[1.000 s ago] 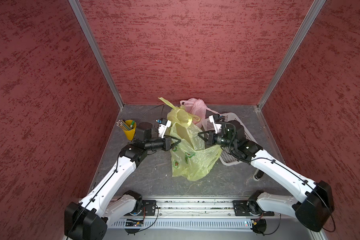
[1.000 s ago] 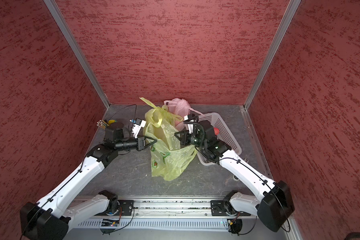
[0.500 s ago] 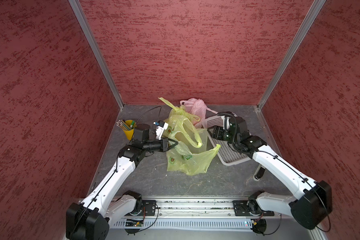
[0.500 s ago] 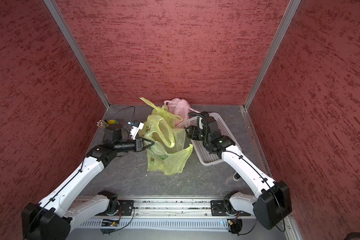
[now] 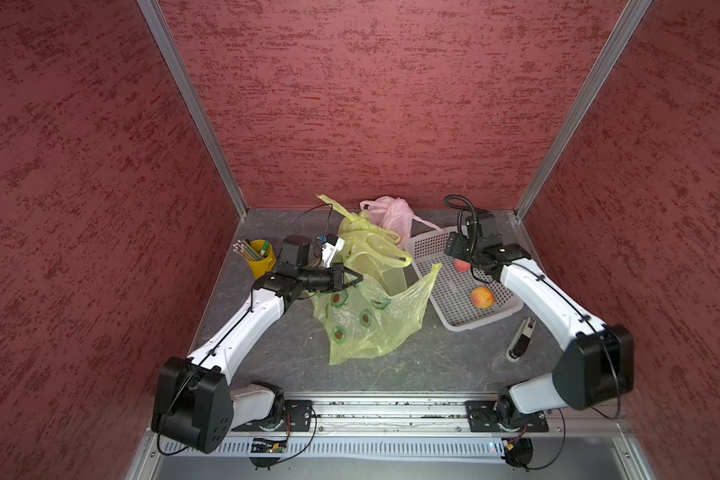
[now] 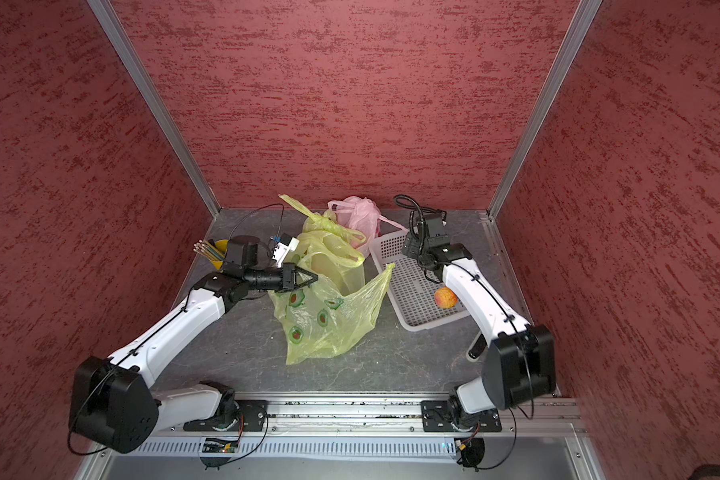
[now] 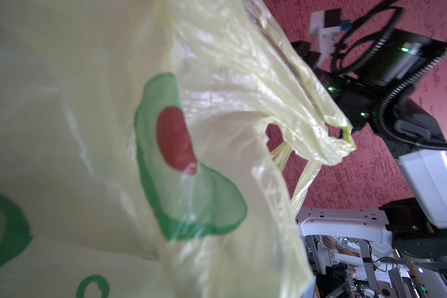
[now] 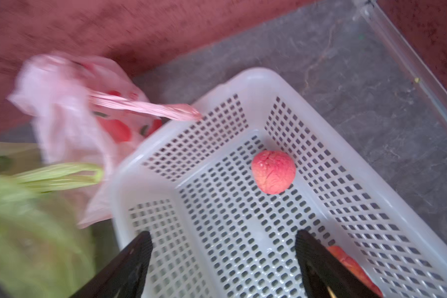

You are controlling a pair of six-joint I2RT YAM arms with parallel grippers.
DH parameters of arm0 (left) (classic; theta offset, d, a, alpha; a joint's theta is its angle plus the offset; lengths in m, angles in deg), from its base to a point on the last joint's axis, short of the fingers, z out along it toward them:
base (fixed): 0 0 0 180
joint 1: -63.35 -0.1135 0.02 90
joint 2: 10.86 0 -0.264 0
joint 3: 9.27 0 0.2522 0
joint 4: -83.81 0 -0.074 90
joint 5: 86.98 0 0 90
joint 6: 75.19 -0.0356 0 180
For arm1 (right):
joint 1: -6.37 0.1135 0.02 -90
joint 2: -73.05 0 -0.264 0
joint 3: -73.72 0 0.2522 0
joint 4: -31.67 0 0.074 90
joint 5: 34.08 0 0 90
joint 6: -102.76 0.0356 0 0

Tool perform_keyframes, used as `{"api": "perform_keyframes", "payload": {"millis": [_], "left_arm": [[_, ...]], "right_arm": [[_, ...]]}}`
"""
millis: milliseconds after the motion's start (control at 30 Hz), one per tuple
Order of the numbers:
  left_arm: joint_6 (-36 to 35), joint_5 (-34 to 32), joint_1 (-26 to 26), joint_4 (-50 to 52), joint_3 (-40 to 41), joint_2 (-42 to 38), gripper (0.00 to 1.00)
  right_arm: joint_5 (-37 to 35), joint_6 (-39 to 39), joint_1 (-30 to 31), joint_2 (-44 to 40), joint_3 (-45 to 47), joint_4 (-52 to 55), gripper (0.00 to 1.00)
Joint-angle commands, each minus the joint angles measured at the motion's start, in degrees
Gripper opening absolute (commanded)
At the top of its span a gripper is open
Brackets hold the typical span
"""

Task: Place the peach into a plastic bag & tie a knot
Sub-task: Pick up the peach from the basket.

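Left gripper (image 5: 356, 277): jaws clenched on the rim of the yellow-green plastic bag (image 5: 371, 320), lifting one side of its mouth while the rest slumps on the table (image 5: 433, 365). Right gripper (image 8: 222, 234): jaws released and spread wide, holding nothing, poised above the white basket (image 5: 443, 286). A peach (image 8: 273, 172) lies on the basket floor ahead of the fingers. A second peach (image 8: 351, 263) sits just beside one finger. Neither is in the bag. A knotted pink bag (image 5: 391, 214) rests behind the basket.
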Motion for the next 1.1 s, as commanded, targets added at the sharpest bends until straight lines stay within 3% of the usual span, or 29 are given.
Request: {"api": "perform_keyframes", "payload": {"millis": [0,267,600,700,867,1067], "left_arm": [[1.4,3.11,-0.3,-4.39,0.16,-0.02,0.0],[1.8,4.32,-0.24,-5.51,1.35,-0.11,0.0],[2.24,4.9,0.33,-5.82,1.6,-0.45,0.0],[2.26,4.42,0.7,-5.47,1.73,-0.8,0.0],[2.09,3.97,1.18,-4.86,1.6,-1.4,0.0],[1.96,3.85,1.48,-5.05,1.42,-1.44,0.0]], "right_arm": [[-2.42,-1.31,-2.21,6.0,-2.86,0.07,0.9],[-3.5,-2.52,-4.91,18.08,-7.39,-0.97,0.95],[-2.32,-3.29,-6.66,26.41,-11.74,-4.22,0.96],[-1.54,-3.7,-6.82,27.2,-12.59,-5.29,0.9],[3.55,-3.31,-6.82,24.17,-10.58,-7.53,0.63],[21.11,-0.55,-6.69,9.94,-1.26,-13.2,0.46]]}}
